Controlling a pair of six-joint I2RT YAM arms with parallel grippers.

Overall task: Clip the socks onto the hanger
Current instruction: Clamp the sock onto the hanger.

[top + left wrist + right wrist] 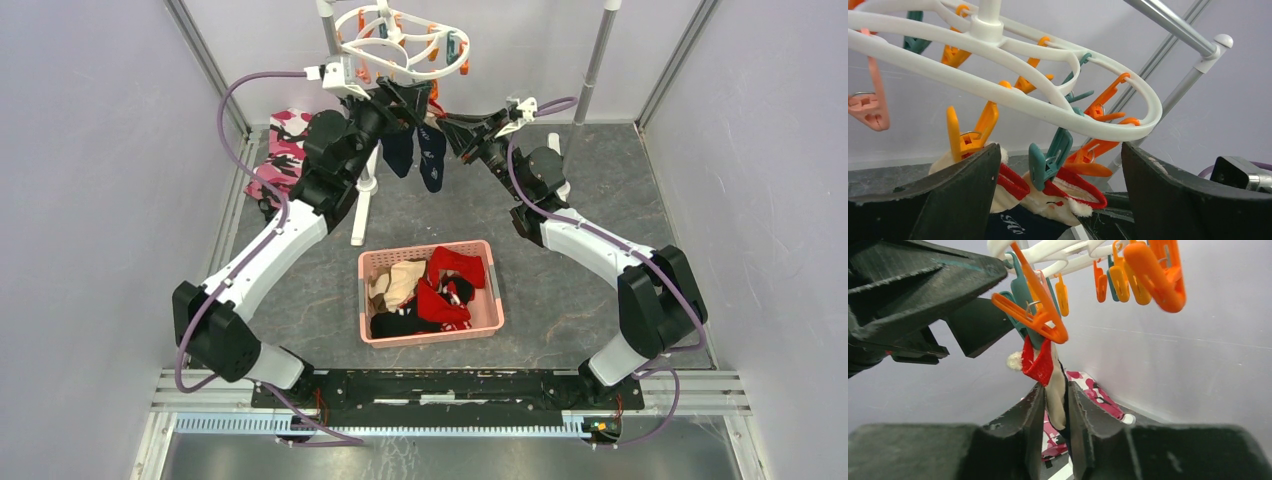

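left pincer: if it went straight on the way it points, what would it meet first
Probably the teal clip gripping the red-and-white cuff of the sock, right between the fingers of the open left pincer. The white hanger passes above that line. Depth is unclear.

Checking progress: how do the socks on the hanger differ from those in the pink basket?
The hung socks are navy and dangle from clips on the hanger; the basket socks are red, beige and black, piled crumpled in the basket. Two hung socks show; the basket socks are more. Both are small fabric socks.
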